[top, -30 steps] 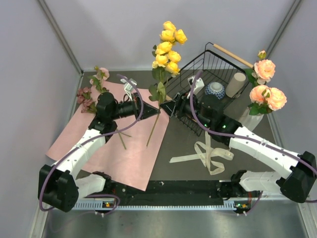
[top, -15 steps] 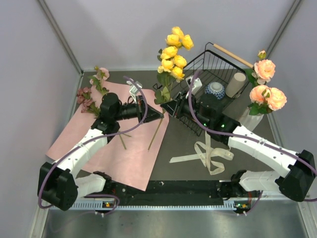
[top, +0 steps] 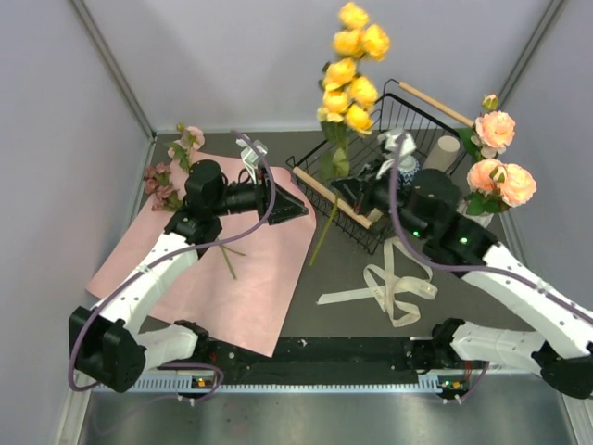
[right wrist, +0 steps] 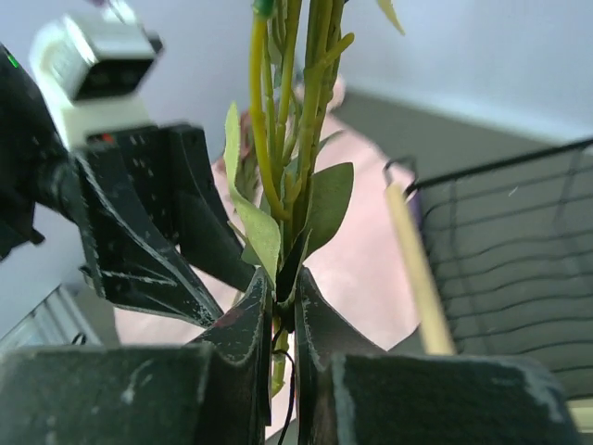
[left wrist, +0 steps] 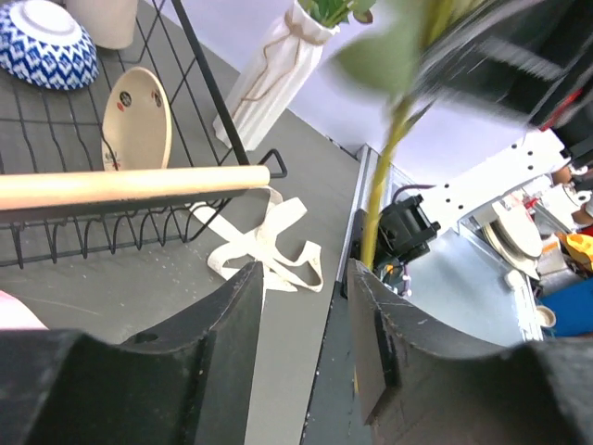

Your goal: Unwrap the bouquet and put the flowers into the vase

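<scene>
The yellow flowers hang above the table on a long green stem, and my right gripper is shut on that stem just below its leaves. My left gripper is open and holds nothing; the stem passes just beyond its fingertips. The lilac-pink wrapping paper lies unfolded and flat on the table. Mauve and pink flowers rest on its far left corner. The white ribbed vase stands at the right with peach roses in it, largely hidden behind my right arm in the top view.
A black wire basket with a wooden handle stands behind my right gripper; it holds a blue-and-white bowl, a cream cup and a small plate. The loose cream ribbon lies on the dark table.
My left gripper has opened and let go of the yellow stem. My right gripper has shut on it and carried it up and to the right, off the paper.
</scene>
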Tool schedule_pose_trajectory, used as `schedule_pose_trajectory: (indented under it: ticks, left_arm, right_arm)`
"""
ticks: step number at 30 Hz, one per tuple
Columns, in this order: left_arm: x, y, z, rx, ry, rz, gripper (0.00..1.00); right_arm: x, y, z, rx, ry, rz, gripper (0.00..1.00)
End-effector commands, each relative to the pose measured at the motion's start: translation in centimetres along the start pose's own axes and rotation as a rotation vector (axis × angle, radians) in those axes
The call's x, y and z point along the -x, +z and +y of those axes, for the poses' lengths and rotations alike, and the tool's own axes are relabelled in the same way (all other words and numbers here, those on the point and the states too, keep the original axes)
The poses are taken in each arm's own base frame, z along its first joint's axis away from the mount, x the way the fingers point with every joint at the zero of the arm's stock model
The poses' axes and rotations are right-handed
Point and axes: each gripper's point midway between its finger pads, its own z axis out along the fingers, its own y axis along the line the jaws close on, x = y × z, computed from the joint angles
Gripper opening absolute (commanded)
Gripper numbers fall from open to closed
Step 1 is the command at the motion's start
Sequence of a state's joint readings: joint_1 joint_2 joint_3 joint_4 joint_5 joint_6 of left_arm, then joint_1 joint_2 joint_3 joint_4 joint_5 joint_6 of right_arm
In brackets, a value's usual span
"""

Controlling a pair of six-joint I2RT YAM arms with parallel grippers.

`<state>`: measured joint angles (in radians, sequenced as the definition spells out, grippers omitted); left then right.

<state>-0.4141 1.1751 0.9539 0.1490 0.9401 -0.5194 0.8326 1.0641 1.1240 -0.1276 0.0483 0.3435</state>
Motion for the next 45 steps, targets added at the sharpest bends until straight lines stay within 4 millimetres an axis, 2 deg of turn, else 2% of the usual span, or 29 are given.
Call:
schedule_pose_trajectory:
  ticks: [1, 3, 4, 6, 7, 9, 10, 14, 23, 26, 32, 34, 37, 39, 40, 45]
  left_arm:
    - [2.8, -0.8, -1.7, 0.026, 0.082, -0.066, 0.48]
    - [2.9, -0.8, -1.4, 0.043, 0.102, -0.075, 0.49]
    - [2.7, -0.9, -1.3, 0.049, 0.105, -0.074, 0.50]
    - [2.3, -0.8, -0.7, 0.061, 0.116, -0.062, 0.50]
    - [1.9, -0.8, -0.5, 0.061, 0.110, -0.052, 0.50]
    - [1.4, -0.7, -0.3, 0.056, 0.105, -0.042, 0.50]
    - [0.9, -0.7, -0.1, 0.054, 0.099, -0.035, 0.50]
    - [0.6, -0.7, 0.1, 0.057, 0.096, -0.033, 0.50]
    - [0.2, -0.7, 0.1, 0.053, 0.088, -0.023, 0.50]
    - [0.0, -0.6, 0.0, 0.049, 0.087, -0.019, 0.50]
    - [-0.2, -0.6, 0.0, 0.051, 0.083, -0.014, 0.51]
    - [-0.2, -0.7, 0.0, 0.053, 0.085, -0.014, 0.51]
    - [-0.2, -0.7, -0.3, 0.050, 0.093, -0.013, 0.51]
    - [-0.3, -0.7, -0.3, 0.051, 0.093, -0.012, 0.51]
    - [-0.3, -0.7, -0.4, 0.049, 0.095, -0.011, 0.51]
    - [-0.5, -0.6, -0.5, 0.052, 0.102, -0.005, 0.51]
  right_arm:
    - [12.0, -7.4, -1.1, -0.151, -0.242, -0.272, 0.00]
    - [14.2, -9.6, -1.9, -0.218, -0.284, -0.322, 0.00]
    - [16.7, -12.1, -2.4, -0.275, -0.335, -0.384, 0.00]
    - [18.7, -14.3, -3.1, -0.341, -0.368, -0.434, 0.00]
    - [20.4, -16.5, -4.1, -0.424, -0.386, -0.477, 0.00]
    - [22.3, -19.0, -5.2, -0.526, -0.397, -0.519, 0.00]
    - [23.1, -20.5, -6.6, -0.640, -0.424, -0.527, 0.00]
    - [25.6, -25.3, -8.8, -0.880, -0.469, -0.598, 0.00]
    - [29.3, -32.4, -9.4, -1.126, -0.538, -0.753, 0.00]
    - [29.5, -33.4, -9.8, -1.220, -0.572, -0.738, 0.00]
    - [28.1, -32.0, -10.5, -1.311, -0.664, -0.655, 0.00]
    - [27.7, -32.2, -11.0, -1.357, -0.662, -0.646, 0.00]
    - [26.6, -31.6, -12.2, -1.404, -0.663, -0.607, 0.00]
    - [25.3, -29.8, -13.4, -1.387, -0.671, -0.563, 0.00]
    - [25.0, -30.3, -14.0, -1.412, -0.661, -0.557, 0.00]
    - [23.3, -29.0, -16.1, -1.411, -0.588, -0.558, 0.00]
